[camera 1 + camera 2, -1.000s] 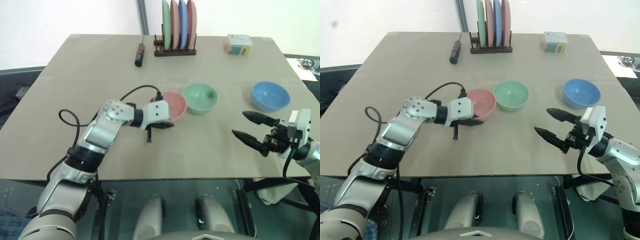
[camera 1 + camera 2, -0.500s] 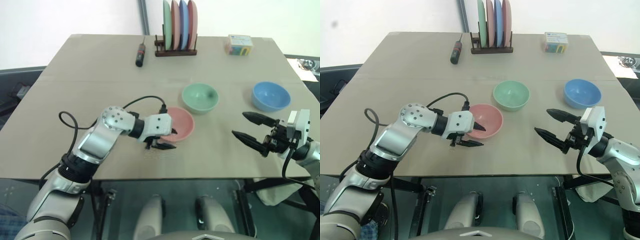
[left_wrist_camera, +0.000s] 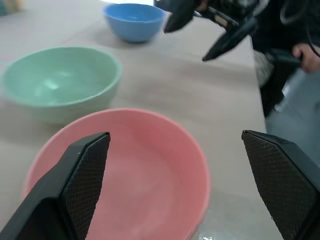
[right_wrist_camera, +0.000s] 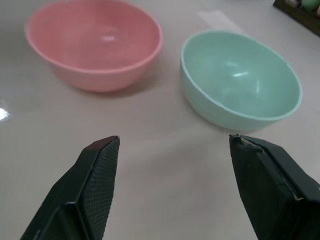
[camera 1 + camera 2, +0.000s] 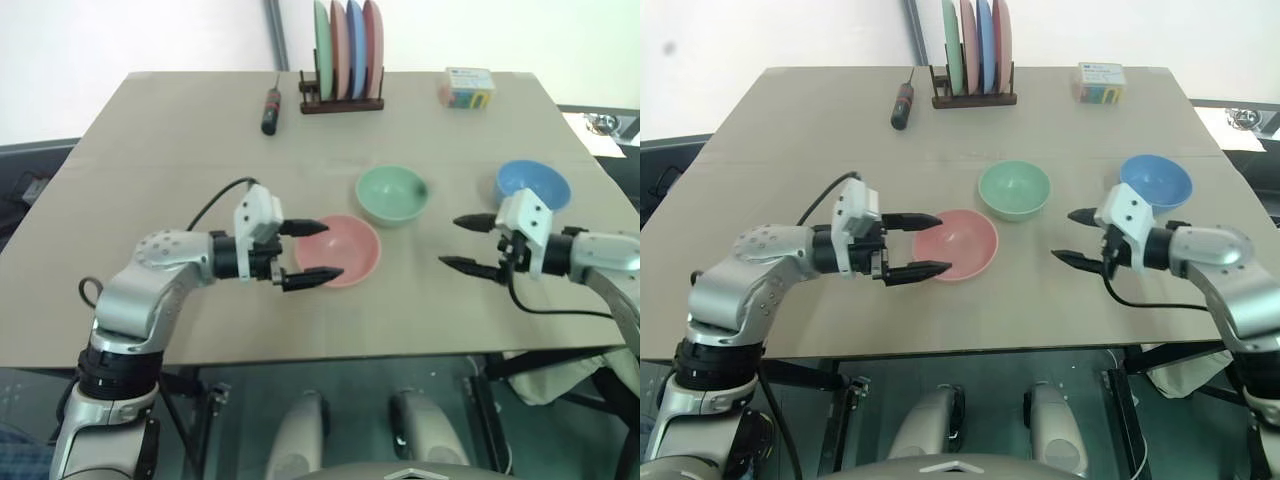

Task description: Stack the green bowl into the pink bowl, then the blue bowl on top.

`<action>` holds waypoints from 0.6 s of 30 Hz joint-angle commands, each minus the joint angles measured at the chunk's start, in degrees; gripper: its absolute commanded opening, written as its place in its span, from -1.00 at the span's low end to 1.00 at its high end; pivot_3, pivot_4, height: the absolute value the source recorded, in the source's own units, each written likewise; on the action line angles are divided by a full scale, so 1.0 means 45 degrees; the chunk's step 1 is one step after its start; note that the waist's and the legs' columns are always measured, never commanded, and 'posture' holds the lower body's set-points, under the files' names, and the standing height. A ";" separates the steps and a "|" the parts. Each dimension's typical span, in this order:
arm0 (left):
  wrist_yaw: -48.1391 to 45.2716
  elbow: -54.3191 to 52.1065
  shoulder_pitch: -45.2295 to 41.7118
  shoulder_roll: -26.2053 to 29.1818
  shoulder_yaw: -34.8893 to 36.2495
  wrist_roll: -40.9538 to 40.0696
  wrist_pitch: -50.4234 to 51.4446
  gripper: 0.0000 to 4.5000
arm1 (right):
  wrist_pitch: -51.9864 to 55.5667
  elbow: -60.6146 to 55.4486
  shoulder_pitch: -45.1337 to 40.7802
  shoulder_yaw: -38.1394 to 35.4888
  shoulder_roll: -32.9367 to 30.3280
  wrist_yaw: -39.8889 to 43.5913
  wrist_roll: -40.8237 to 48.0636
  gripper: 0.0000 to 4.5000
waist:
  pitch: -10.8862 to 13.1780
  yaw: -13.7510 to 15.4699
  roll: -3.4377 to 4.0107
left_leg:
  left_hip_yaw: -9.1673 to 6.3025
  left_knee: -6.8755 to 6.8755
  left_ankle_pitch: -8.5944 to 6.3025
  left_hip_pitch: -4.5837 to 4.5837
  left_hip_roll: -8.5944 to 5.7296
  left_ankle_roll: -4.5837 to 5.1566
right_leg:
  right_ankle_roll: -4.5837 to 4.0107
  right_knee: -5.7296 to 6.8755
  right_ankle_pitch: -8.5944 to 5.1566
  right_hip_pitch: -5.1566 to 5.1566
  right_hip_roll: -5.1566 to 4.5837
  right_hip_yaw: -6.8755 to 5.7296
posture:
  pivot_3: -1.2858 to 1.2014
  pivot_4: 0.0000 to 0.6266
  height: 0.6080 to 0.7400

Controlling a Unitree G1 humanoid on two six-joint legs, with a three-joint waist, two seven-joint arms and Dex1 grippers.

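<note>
Both of my jaws stand wide apart and hold nothing. My left gripper (image 5: 310, 250) sits just beside the small round salmon-pink matte bowl (image 5: 340, 249), on the side away from my right arm, its two black fingers (image 3: 82, 167) pointing across the bowl's rim with one tip over the rim's far edge and the other at its near edge; I cannot tell whether either tip touches it. My right gripper (image 5: 466, 243) hovers on the other side of the pink bowl, well apart from it, its fingers (image 4: 97, 172) aimed toward that bowl and its green neighbour.

Taking the pink bowl as my landmark: it stands upright and empty on the flat tan table (image 5: 150, 140). The small round mint-green matte bowl (image 5: 391, 194) stands upright and empty just beyond it, slightly toward my right arm, close but with a gap between the two. The small round sky-blue matte bowl (image 5: 533, 187) stands farther off on that same side, past my right gripper and near the table's edge.

Far beyond the pink bowl, at the back of the table, a dark wooden rack (image 5: 343, 102) holds upright round plates in green, pink and blue. A black screwdriver with a red band (image 5: 270, 108) lies beside the rack, and a small box of coloured items (image 5: 466, 88) sits at the rack's other side.
</note>
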 commanded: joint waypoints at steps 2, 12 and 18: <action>0.1341 -0.1730 0.1374 -0.0251 0.2303 -0.1688 0.0528 0.99 | -0.1458 0.2051 -0.1970 0.1600 0.0640 0.0072 -0.2217 0.62 | 0.0003 -0.0026 -0.0001 | -0.0001 0.0000 0.0000 -0.0009 -0.0001 0.0000 | -0.0030 -0.0008 0.0019 -0.0006 -0.0002 -0.0001 | 0.03 -0.52 1.00; 0.3792 -0.4368 0.5681 -0.1860 0.5065 -0.2258 -0.1346 0.99 | -0.4669 0.7261 -0.5159 0.3421 0.2572 0.0787 -0.4909 0.62 | 0.0001 0.0046 -0.0004 | 0.0006 -0.0002 0.0000 0.0000 -0.0004 -0.0002 | -0.0045 -0.0005 0.0027 -0.0006 -0.0011 0.0002 | 0.03 -0.52 1.00; 0.4661 -0.5021 0.7080 -0.2271 0.5622 -0.2547 -0.1993 1.00 | -0.6348 0.9932 -0.6284 0.4116 0.3575 0.0905 -0.6221 0.40 | 0.0000 -0.0009 -0.0006 | 0.0016 0.0001 0.0000 0.0005 -0.0010 -0.0002 | -0.0053 -0.0004 0.0025 -0.0002 -0.0013 0.0014 | 0.03 -0.52 1.00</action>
